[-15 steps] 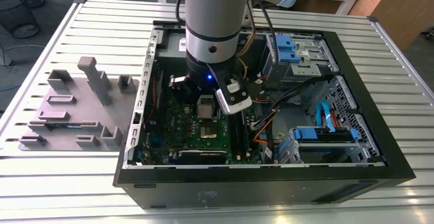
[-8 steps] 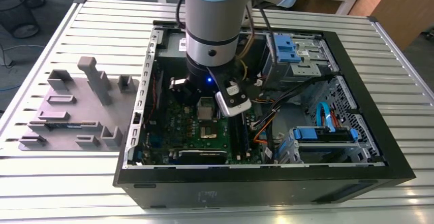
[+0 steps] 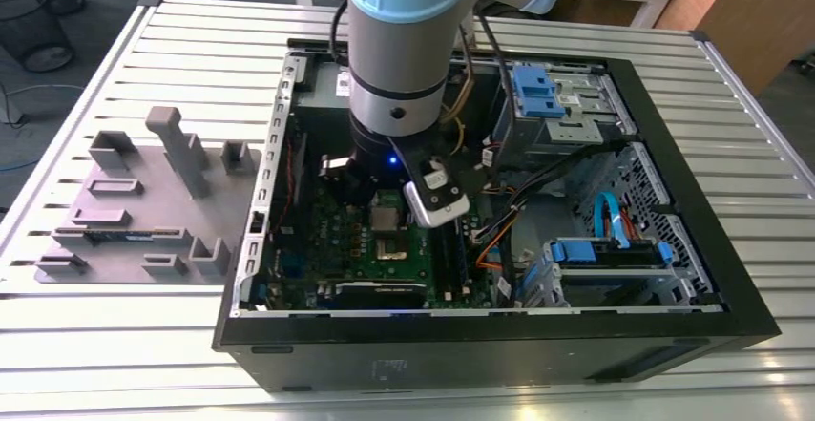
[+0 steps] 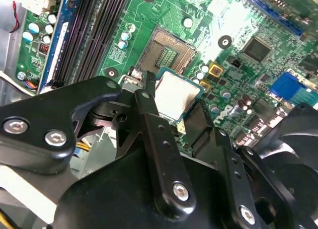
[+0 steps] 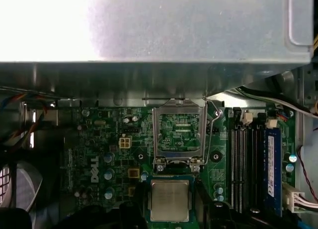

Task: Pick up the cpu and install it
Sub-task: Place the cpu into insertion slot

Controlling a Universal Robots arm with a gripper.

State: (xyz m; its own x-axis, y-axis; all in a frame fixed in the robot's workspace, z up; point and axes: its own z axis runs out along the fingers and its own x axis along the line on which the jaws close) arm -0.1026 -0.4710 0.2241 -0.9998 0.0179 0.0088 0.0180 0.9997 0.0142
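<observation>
One arm (image 3: 397, 49) reaches down into the open pc case (image 3: 484, 356). The case takes up the middle of the slatted counter (image 3: 191, 20) and the side toward the exterior view's right. A grey parts fixture (image 3: 140, 211) sits by the counter edge on the exterior view's left, well apart from the case interior.

Jaws are narrow, clamped on the cpu (image 4: 175, 96), one black finger on each of two opposite edges.

Cpu orientation:
- It lies flat, roughly parallel to the motherboard (image 4: 238, 20), with the dull silver top facing up at both wrist cameras.
- The thin green rim shows around the lid.
- The chip is square, so it has no real long axis.
- In the first wrist view the cpu (image 5: 170, 199) has its edges square to the socket frame (image 5: 179, 132), with no visible twist.

Cpu position:
- It is held over the motherboard right at the socket (image 4: 166, 52).
- In the second wrist view the contact bed is uncovered, just beside the chip's far edge.
- The hinged frame stands open on the side toward the grey power-supply box (image 5: 149, 35).
- The memory slots (image 5: 243, 164) run alongside the socket, near the chip but apart from it.
- The chip's underside isn't touching the socket.
</observation>
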